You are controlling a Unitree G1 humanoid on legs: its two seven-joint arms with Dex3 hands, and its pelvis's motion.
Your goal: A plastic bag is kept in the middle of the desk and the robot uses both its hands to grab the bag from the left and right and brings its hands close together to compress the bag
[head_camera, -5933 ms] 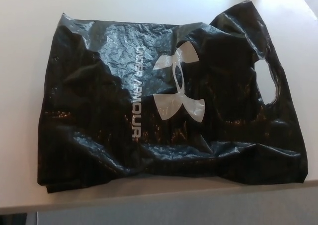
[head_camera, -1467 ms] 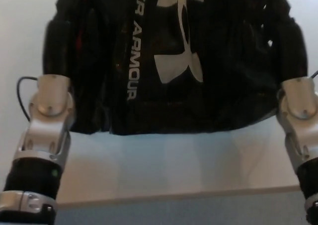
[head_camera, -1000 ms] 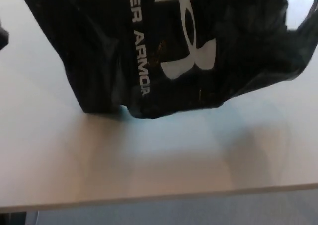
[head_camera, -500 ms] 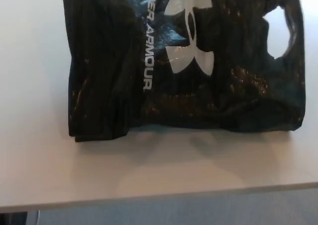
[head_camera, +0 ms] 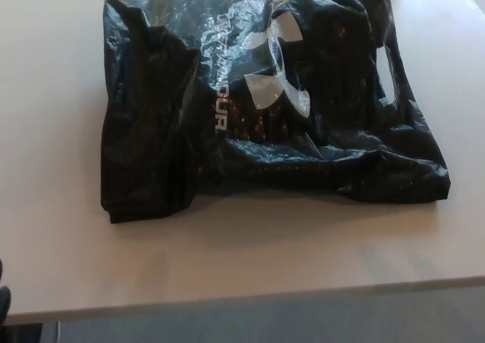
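My arms, beside the bag (head_camera: 265, 108) a moment ago, have withdrawn; only a bit of the left hand is in frame now, and none of the right, so I cannot tell their state. The bag lies released on the bench (head_camera: 250, 260), narrower than at the start, so I judge the compression done. It is black, crinkled, glossy plastic, folded along its left side, white logo up

Item count, head view. One black plastic bag (head_camera: 250, 116), crumpled, lies on one white table (head_camera: 227, 260). The bag carries one white logo (head_camera: 274, 63) and one line of white lettering (head_camera: 222, 78), partly legible. One cut-out carry handle (head_camera: 388, 74) shows at the bag's right edge. Total loose articles on the table: one. No further kinds of item can be counted.
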